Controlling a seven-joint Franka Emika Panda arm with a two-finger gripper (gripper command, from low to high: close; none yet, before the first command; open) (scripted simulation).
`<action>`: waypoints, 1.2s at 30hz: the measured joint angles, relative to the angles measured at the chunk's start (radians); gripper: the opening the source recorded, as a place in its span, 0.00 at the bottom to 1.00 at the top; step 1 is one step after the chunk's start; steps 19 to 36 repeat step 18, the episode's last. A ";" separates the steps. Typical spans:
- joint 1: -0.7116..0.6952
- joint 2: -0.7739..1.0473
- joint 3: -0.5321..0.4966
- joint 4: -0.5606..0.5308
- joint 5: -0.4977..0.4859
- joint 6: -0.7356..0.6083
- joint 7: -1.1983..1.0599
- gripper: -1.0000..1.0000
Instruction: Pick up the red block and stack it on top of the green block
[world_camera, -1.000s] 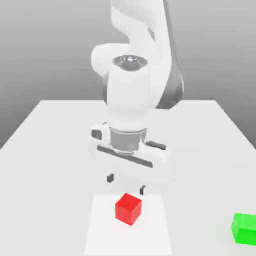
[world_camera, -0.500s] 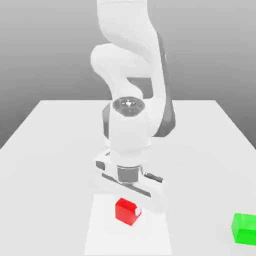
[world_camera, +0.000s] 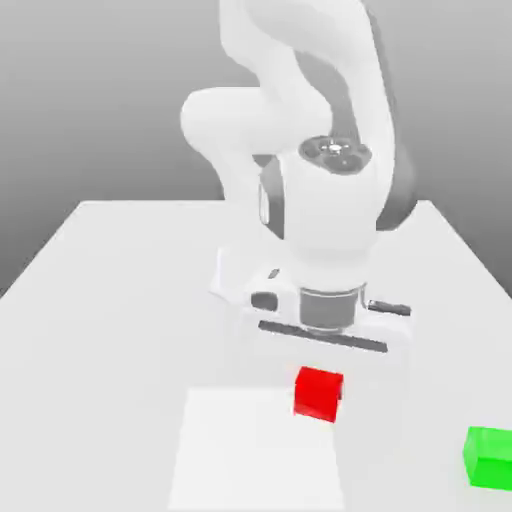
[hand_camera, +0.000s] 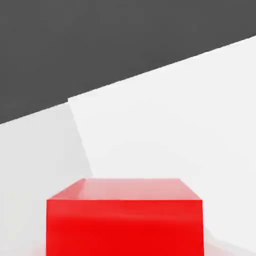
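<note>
Hand view: shows the red block (hand_camera: 125, 227) up close, cut off. Exterior view: adds the claw (world_camera: 320, 392) grasping it, and, well apart from the claw, the green block (world_camera: 490, 460), cut off too.

Exterior view: the red block (world_camera: 317, 394) is between the fingers of the gripper (world_camera: 330, 370), beneath the hand. The sheet (world_camera: 258, 455) lies on the table (world_camera: 110, 350); the green block (world_camera: 490, 459) rests well apart from the sheet, toward the exterior view's right.
</note>
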 joint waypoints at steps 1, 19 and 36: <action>0.016 0.014 0.015 0.029 -0.010 -0.016 -0.013 0.00; 0.224 0.276 0.063 0.269 -0.224 -0.020 -0.023 1.00; 0.224 0.276 0.063 0.269 -0.224 -0.020 -0.023 1.00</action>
